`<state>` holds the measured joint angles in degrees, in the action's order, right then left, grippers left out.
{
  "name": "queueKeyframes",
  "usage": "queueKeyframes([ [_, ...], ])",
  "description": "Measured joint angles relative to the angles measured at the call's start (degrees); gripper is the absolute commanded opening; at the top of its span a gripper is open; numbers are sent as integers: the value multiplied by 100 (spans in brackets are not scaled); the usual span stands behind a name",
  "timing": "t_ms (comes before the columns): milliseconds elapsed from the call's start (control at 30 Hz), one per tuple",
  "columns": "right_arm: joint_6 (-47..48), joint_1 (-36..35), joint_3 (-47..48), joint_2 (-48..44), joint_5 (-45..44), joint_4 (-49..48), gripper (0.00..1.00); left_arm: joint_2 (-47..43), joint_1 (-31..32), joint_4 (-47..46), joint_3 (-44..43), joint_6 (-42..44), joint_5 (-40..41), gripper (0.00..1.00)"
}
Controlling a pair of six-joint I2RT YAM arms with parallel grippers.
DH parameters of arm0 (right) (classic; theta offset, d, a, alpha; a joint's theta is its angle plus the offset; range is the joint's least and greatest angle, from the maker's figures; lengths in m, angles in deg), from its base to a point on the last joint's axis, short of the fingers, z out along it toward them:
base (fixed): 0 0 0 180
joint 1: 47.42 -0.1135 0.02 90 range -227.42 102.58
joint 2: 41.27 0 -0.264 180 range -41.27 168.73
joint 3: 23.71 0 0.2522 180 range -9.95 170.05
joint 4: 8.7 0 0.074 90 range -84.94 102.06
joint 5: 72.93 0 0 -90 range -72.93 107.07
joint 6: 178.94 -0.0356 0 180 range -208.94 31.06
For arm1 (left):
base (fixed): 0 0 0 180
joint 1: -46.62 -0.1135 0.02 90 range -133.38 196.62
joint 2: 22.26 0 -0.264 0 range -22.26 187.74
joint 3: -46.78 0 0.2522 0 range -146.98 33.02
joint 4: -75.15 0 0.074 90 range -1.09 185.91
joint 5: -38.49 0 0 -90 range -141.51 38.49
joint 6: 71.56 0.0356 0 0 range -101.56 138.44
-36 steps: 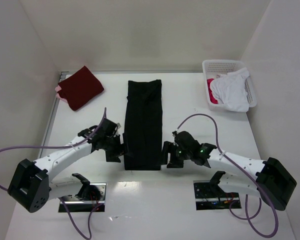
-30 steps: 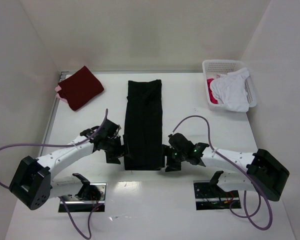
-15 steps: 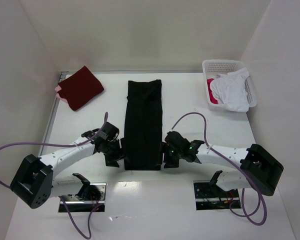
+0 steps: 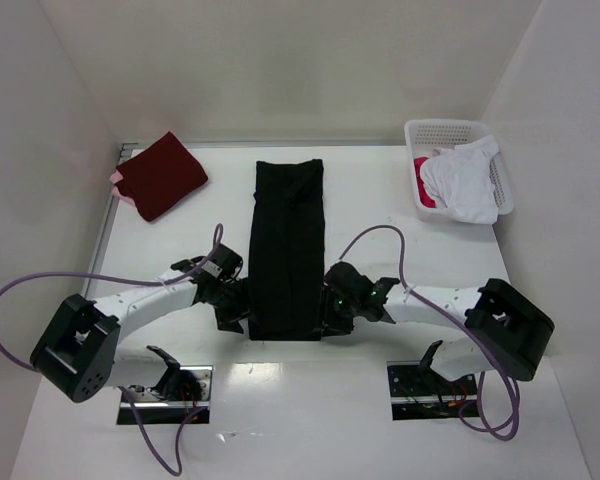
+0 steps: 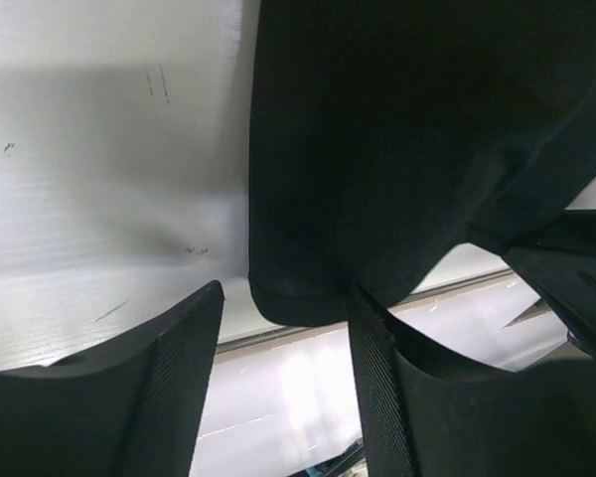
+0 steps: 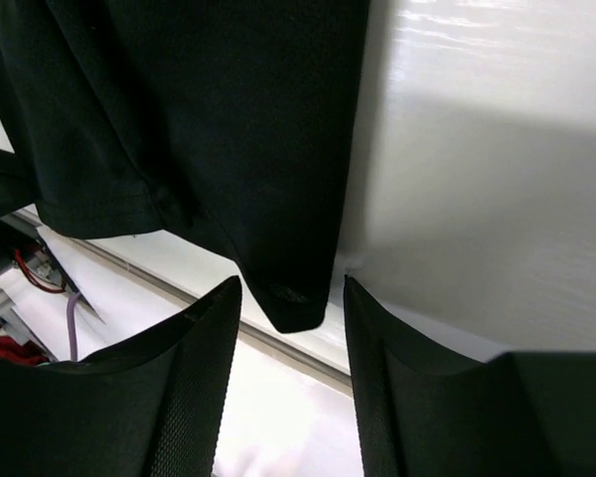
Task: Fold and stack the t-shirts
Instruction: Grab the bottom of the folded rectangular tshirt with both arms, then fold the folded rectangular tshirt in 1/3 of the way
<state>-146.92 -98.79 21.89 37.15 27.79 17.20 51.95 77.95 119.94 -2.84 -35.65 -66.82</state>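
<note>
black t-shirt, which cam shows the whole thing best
Top external: it shows the black t-shirt at full length, folded into a long narrow strip from far edge to near hem. The left wrist and right wrist views each show only the near end of it, one corner lying between open jaws.

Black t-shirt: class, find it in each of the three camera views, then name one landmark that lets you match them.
Top external: the black t-shirt is a long folded strip in the centre of the picture.
Left wrist: it fills the upper right.
Right wrist: it fills the upper left.
Shared landmark: its near hem, the cloth's lower edge in both wrist views.
</note>
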Motion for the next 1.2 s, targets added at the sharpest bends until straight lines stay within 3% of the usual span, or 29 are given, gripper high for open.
queueKeyframes([
  [200, 10, 0, 54, 123, 19, -59, 43, 296, 0, -103, -2, 38, -5, 48],
  [467, 39, -3, 54, 161, -2, -60, 18, 414, 0, -178, -2, 141, -23, 1],
  [567, 38, -3, 54, 173, -4, -70, 6, 421, 0, -173, -2, 141, -28, 0],
  [700, 55, -3, 54, 203, -55, -89, 0, 461, 0, -139, -16, 167, -9, 0],
  [1000, 62, 144, 117, -333, -386, 189, 0, 466, 0, 403, -923, 344, 168, 0],
  [1200, 328, 1111, 533, -911, -430, 305, 0, 691, -77, 680, -2067, 721, 413, 0],
])
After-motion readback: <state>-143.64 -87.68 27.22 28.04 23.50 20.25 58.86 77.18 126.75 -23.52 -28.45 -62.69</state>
